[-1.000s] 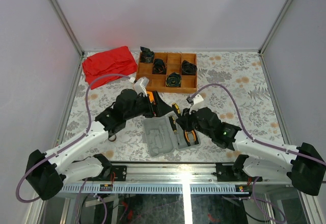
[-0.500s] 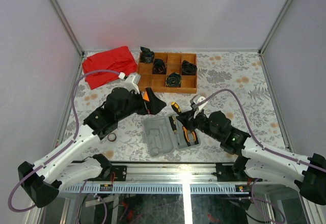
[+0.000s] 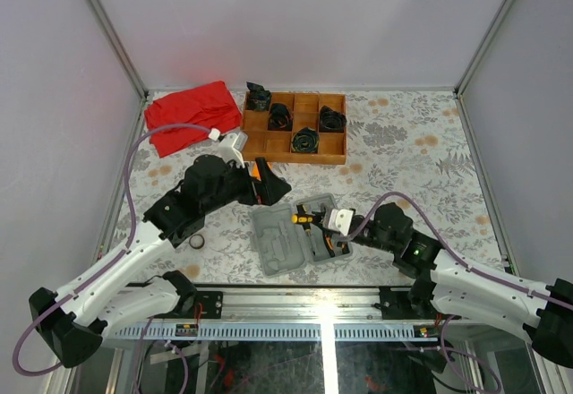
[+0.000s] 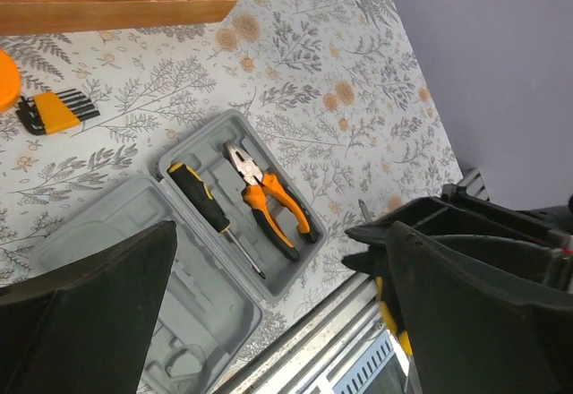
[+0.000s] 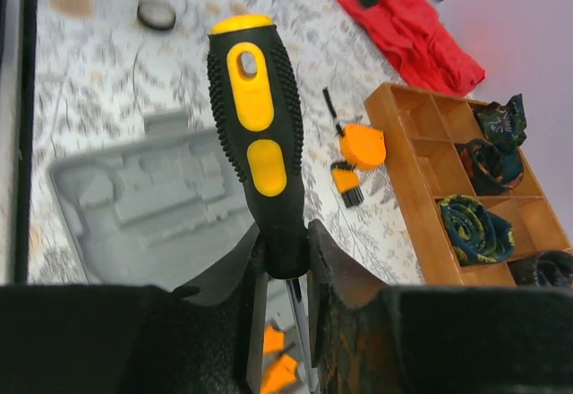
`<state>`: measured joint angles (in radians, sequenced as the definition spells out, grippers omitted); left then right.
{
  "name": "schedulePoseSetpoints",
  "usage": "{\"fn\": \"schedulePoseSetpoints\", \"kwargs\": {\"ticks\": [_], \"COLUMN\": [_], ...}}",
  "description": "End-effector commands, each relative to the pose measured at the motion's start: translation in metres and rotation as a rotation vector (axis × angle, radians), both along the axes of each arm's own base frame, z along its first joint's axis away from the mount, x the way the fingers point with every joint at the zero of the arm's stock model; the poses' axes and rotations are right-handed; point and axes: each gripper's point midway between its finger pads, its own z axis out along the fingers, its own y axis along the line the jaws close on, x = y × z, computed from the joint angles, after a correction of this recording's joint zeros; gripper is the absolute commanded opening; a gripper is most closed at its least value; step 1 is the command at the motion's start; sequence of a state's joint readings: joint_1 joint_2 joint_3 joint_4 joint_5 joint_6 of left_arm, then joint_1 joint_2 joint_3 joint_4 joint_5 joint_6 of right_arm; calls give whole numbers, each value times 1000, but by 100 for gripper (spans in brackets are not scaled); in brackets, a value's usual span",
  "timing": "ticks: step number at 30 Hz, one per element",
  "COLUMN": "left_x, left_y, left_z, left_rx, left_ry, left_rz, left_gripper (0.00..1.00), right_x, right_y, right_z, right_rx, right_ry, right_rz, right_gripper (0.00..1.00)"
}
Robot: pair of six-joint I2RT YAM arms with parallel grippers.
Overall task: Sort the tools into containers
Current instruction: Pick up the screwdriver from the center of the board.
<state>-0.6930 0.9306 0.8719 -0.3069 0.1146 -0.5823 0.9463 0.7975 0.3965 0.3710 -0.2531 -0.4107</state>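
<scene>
Gripping a black-and-yellow screwdriver tight in the right jaws, over the open grey tool case at 6 o'clock on the desk. Cradling orange-handled pliers inside. Spreading the left jaws wide at 10 o'clock, short of the wooden tray.

Right gripper has swung in from the right and picked the black-and-yellow screwdriver off the table, I now see it held over the grey tool case; left gripper opened fully.
</scene>
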Motion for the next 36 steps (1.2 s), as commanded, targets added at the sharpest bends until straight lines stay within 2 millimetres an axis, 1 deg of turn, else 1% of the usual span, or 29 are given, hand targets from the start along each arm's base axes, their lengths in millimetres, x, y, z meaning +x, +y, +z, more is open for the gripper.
{"fn": "schedulePoseSetpoints", "kwargs": {"ticks": [1,3,6,11,15,18,23,26,28,32,36], "left_x": [-8,-13,-17,-29,-41,-50,-58,-62,-66,-76,-83], "left_y": [-6,-10,-14,-25,-36,-41,-49,-56,-60,-67,-71], "left_z": [10,11,10,4,-7,-16,-36,-46,-52,-64,-71], "left_rx": [-25,-33,-28,-25,-14,6,41,56,63,82,94], "left_ry": [-31,-31,-26,-2,32,58,114,142,154,189,208], "left_rz": [-76,-109,-152,-262,-358,-411,-437,-454,-469,-516,-546], "left_gripper": [100,100,100,98,95,94,94,91,89,71,62], "right_x": [2,6,7,5,6,8,14,18,21,26,30], "right_y": [-4,-8,-12,-17,-18,-16,-11,-8,-6,-2,-3], "right_z": [8,1,-10,-20,-17,-11,-5,-3,1,13,19], "right_rx": [-171,-253,-360,-460,-477,-470,-493,-509,-504,-479,-481], "right_ry": [-232,-240,-246,-315,-393,-442,-468,-484,-499,-534,-554], "right_rz": [89,89,122,186,206,208,213,221,212,190,169], "right_gripper": [0,0,0,0,0,0,0,0,0,0,0]}}
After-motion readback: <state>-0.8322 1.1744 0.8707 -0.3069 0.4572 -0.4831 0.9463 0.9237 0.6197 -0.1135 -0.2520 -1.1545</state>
